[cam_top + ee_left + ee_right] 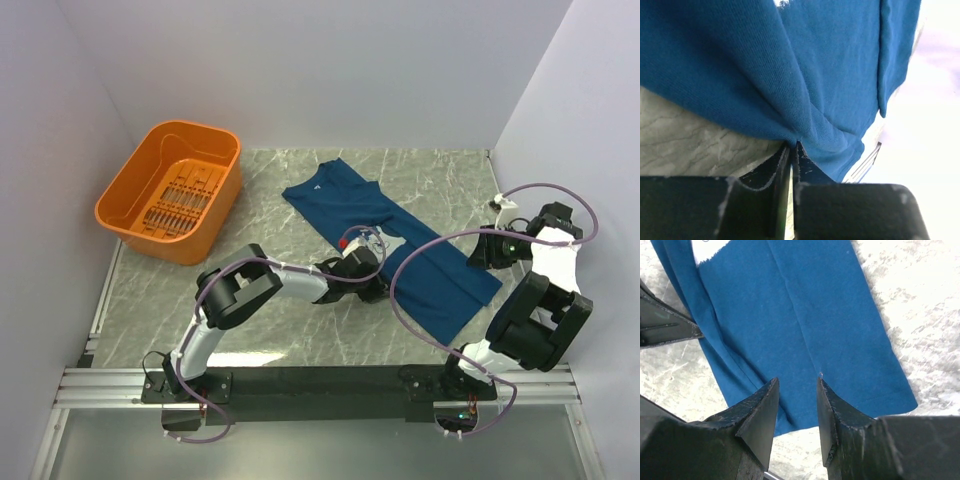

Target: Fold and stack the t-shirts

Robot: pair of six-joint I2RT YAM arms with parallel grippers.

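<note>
One dark blue t-shirt [425, 265] lies diagonally on the marble table, folded lengthwise into a long strip, with a bit of pale print [396, 240] showing. My left gripper [376, 291] is shut on the shirt's near long edge; in the left wrist view [794, 146] the fabric [830, 75] bunches into the closed jaws. My right gripper [480, 257] is open and empty at the strip's right end. In the right wrist view it [797, 382] hovers well above the shirt's hem [840, 365]. The left gripper's finger [665, 326] shows there at the left.
An orange plastic basket [175, 190] stands at the back left of the table. White walls enclose the table on the left, back and right. Purple cables [430, 245] loop over the shirt. Bare marble [270, 330] lies in front of the shirt.
</note>
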